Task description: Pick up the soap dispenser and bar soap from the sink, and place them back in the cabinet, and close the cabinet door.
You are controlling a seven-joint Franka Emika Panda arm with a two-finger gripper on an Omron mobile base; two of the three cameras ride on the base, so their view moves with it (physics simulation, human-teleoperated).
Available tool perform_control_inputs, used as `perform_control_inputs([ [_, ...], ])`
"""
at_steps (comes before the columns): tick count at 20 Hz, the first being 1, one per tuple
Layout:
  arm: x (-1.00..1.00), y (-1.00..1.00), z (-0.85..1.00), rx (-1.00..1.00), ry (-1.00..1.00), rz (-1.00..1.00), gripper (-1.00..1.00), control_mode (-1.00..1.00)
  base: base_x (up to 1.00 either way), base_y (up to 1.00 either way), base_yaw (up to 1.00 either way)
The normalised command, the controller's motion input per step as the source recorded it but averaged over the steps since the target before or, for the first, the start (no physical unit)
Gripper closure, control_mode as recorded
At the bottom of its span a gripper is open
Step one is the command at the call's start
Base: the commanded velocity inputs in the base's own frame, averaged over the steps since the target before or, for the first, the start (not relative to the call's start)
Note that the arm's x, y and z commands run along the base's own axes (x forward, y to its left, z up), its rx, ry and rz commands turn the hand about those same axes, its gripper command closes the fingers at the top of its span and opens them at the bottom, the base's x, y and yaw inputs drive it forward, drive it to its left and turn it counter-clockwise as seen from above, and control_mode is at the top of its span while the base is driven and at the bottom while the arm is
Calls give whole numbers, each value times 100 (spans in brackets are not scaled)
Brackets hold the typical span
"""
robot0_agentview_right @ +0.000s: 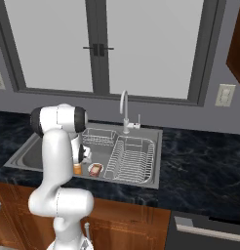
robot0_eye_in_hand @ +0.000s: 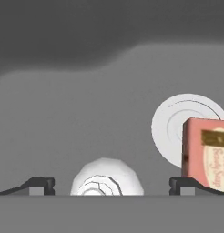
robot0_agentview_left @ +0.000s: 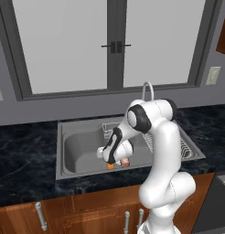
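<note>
Inside the sink (robot0_agentview_left: 71,157), near its front wall, the wide-open claw (robot0_eye_in_hand: 111,186) straddles the orange soap dispenser's (robot0_agentview_right: 77,169) white pump; the reddish bar soap (robot0_eye_in_hand: 209,154) and a white dish (robot0_eye_in_hand: 170,125) lie just beside.

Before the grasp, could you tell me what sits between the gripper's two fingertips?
In the hand view, the soap dispenser's white pump top sits between the open gripper's fingertips; the bar soap lies off to one side.

Orange soap dispenser (robot0_agentview_right: 77,169) upright in sink (robot0_agentview_right: 141,181), bar soap (robot0_agentview_right: 95,170) beside
</note>
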Motion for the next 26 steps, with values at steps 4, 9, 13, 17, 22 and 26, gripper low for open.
perform_control_inputs([
  [4,11,17,-19,-2,0,0,-100,-100,0,0,0],
  [9,7,25,-24,-3,3,0,100,-100,0,0,0],
  [13,2,5,-4,0,1,0,100,-100,0,0,0],
  [17,0,0,-2,0,0,0,100,-100,0,0,0],
  [22,0,-5,0,0,0,0,100,-100,0,0,0],
  [26,0,-17,9,0,-4,0,100,-100,0,0,0],
])
